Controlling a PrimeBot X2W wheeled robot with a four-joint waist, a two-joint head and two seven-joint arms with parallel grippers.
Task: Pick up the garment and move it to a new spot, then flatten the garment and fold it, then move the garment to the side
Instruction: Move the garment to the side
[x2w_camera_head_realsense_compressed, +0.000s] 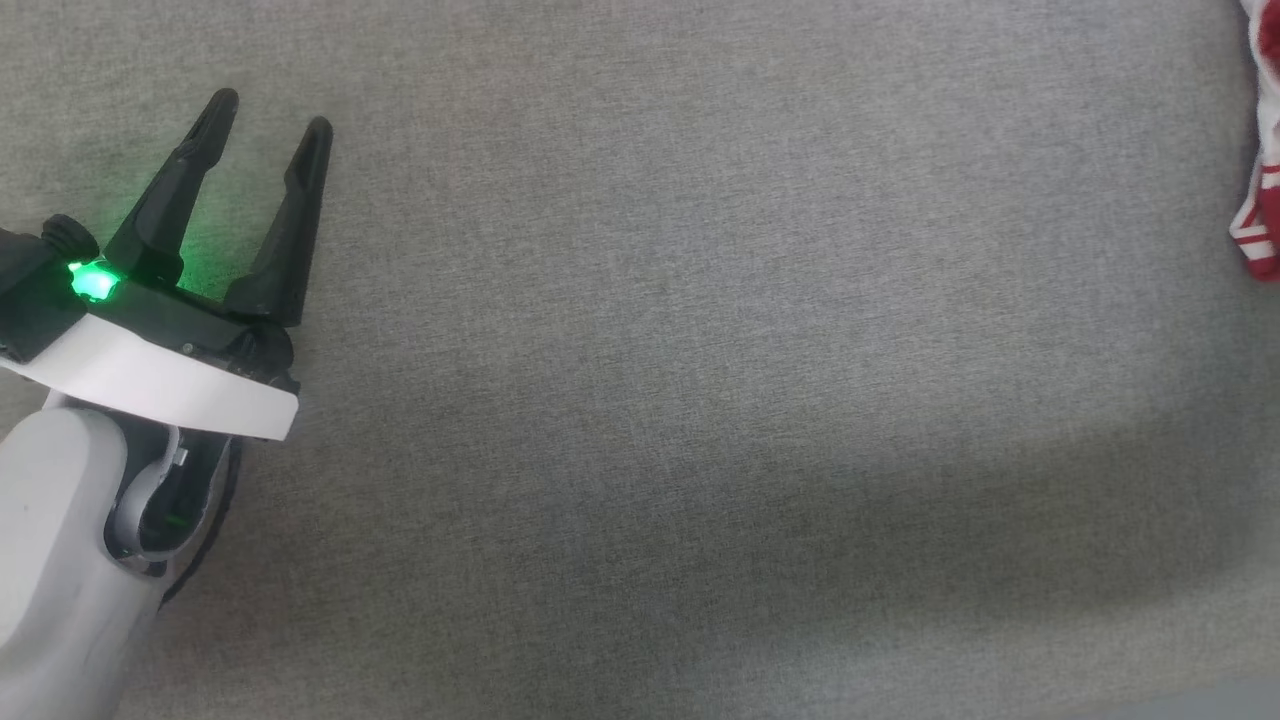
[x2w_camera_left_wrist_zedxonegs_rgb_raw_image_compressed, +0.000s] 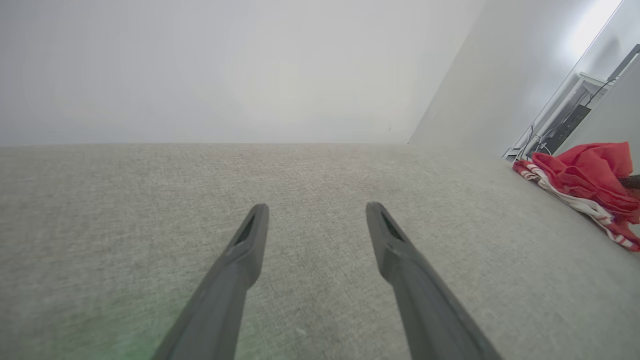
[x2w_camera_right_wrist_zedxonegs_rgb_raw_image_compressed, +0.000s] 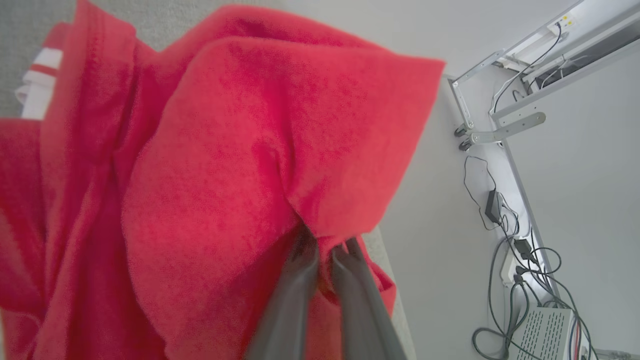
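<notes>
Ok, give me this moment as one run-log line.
stage: pick up | right gripper: shut on shirt | left gripper: open, empty, over grey surface

No word, brand, number or sign can be read in any of the views. The red garment (x2w_camera_right_wrist_zedxonegs_rgb_raw_image_compressed: 225, 150) turns only plain cloth and a strip of red-and-white trim toward the cameras, with no legible lettering on the faces that show. Any marking on the grey box (x2w_camera_right_wrist_zedxonegs_rgb_raw_image_compressed: 547, 332) beside the cables (x2w_camera_right_wrist_zedxonegs_rgb_raw_image_compressed: 505, 235) in the right wrist view is too small and blurred to make out.
</notes>
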